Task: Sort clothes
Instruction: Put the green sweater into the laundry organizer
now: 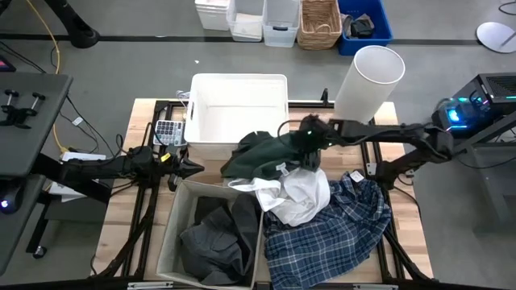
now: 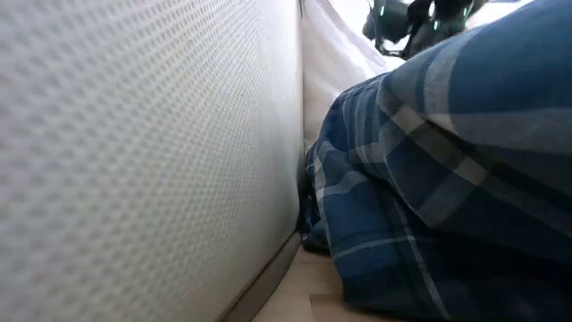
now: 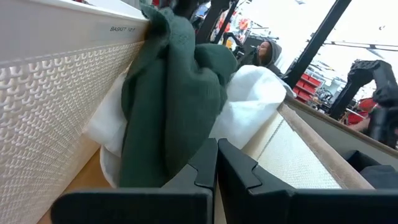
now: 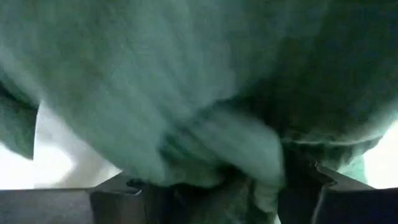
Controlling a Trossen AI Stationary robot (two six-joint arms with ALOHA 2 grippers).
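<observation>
Sorting clothes, right arm at work. Nearest the front edge of the table [image 1: 407,234]: blue-and-white plaid shirt [image 1: 330,234] lying rumpled, beside the beige box [image 1: 171,234] that holds the dark grey garment [image 1: 214,238]. White garments [image 1: 294,193] heaped between the shirt and box corner, spilling toward the white bin [image 1: 238,84].

Mid-table: right claw [image 1: 306,145] buried in the dark green garment [image 1: 258,151], fingers set wide with a thick fold of green cloth bunched between them in the wrist view; reads as clamped on it. The garment hangs off the claw, draped against the bin's front wall and over the white heap.

Left claw [image 1: 192,167] waits just left of the box corner, fingers together, nothing held.

Judgement on the step: lift straight up until the trailing hem clears the white pile, or the white pieces may drag along. Then carry over a rim, not into it.

Room: bin wall is close behind the claw, box rim close in front; open space is upward. Upright white cylinder [image 1: 369,80] stands near the right arm's forearm, so swing wide of it.
</observation>
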